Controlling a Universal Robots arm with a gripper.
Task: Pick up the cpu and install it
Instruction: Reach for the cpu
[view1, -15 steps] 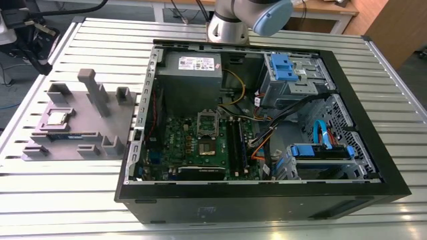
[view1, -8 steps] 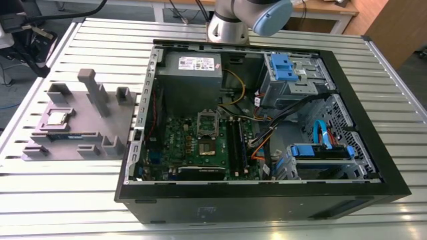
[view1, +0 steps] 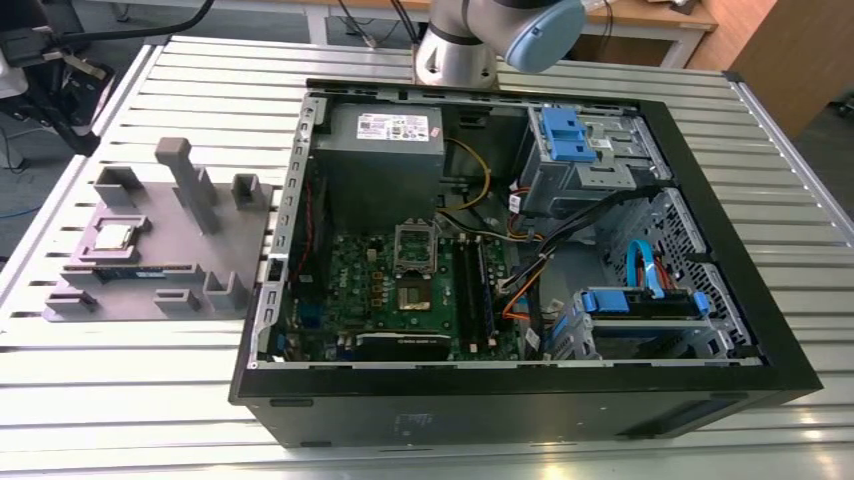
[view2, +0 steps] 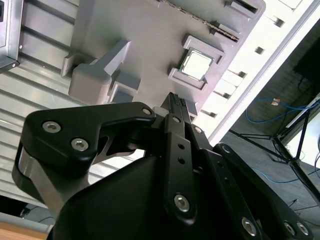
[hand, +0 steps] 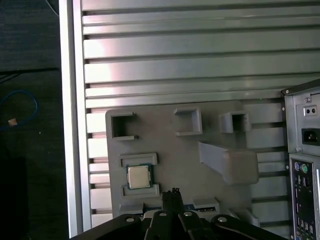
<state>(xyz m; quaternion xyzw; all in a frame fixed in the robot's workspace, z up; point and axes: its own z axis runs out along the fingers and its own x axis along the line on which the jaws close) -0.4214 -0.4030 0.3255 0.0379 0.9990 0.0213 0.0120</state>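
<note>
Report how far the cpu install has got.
Done: nothing visible yet. The cpu lies in its pocket on the grey fixture, outside the computer case. In hand: the gripper hovers above the fixture near the cpu, shut and empty. Left: both the pick and the install, since the chip is not on the motherboard.

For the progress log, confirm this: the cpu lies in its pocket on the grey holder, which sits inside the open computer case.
Wrong on one point: the exterior view shows the grey holder on the slatted table beside the open computer case, not inside it. The cpu does lie in its pocket on the holder.
</note>
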